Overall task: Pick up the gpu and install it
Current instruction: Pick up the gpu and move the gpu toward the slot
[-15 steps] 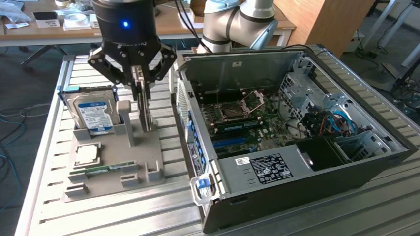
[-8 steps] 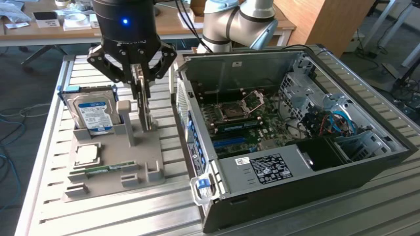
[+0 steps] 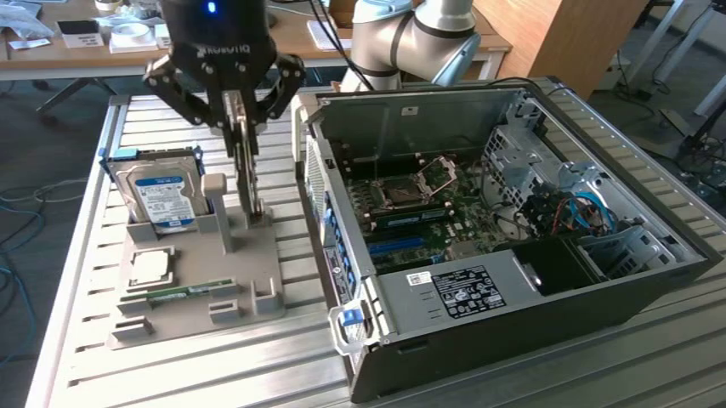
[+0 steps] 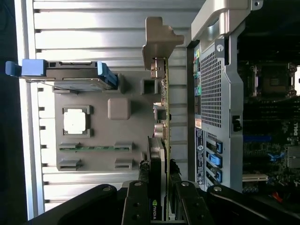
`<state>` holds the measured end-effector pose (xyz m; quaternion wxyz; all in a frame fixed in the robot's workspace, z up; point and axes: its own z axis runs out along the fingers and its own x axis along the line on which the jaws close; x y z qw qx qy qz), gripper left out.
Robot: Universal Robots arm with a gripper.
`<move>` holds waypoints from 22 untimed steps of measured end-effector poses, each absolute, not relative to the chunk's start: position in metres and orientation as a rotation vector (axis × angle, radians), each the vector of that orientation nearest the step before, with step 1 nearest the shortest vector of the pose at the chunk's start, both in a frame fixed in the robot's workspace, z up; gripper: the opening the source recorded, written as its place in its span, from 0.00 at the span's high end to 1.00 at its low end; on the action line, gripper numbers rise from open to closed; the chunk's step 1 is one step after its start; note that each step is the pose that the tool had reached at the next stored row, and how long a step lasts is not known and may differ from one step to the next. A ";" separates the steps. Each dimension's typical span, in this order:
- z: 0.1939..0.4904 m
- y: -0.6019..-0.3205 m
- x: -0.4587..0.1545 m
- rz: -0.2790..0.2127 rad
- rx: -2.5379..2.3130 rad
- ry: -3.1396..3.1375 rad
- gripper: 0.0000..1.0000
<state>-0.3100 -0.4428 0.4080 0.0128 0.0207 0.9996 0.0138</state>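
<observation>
Evidently the work is at its first stage: the grasp is made, but nothing is installed. The gripper (image 3: 241, 127) hangs over the gray holder tray (image 3: 244, 272) on the slatted table (image 3: 170, 365), and its fingers (image 4: 185, 204) are clenched on the top edge of the gpu (image 3: 252, 191), one on each face of the thin black card.

The card stands upright on its long edge at the side of the tray nearest the computer case (image 3: 590, 297). In the wrist view it is seen edge-on, with its silver bracket (image 4: 158, 40) at the end away from the gripper. Its lower edge looks to be at or just above its slot in the tray; whether it is lifted free cannot be told.

The hard drive (image 3: 162, 194) stands in its own cradle beside the card. The processor chip (image 3: 151, 268) lies flat and the green memory stick (image 3: 182, 295) stands on its long edge, each in its place on the tray.

The case lies open, just beside the tray on the exterior view's right. Its motherboard (image 3: 454, 212) is exposed and its blue expansion slots (image 3: 397, 246) hold no card.

So the pick-up counts, at most, as half done: the card is held but not carried anywhere. Moving it across to the case and seating it in a slot both remain undone.
</observation>
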 end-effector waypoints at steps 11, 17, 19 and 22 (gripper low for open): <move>0.432 -0.443 -0.310 0.043 0.065 3.115 0.73; 0.432 -0.443 -0.308 0.043 0.064 3.115 0.73; 0.432 -0.442 -0.305 0.043 0.065 3.115 0.73; 0.432 -0.442 -0.298 0.044 0.065 3.115 0.73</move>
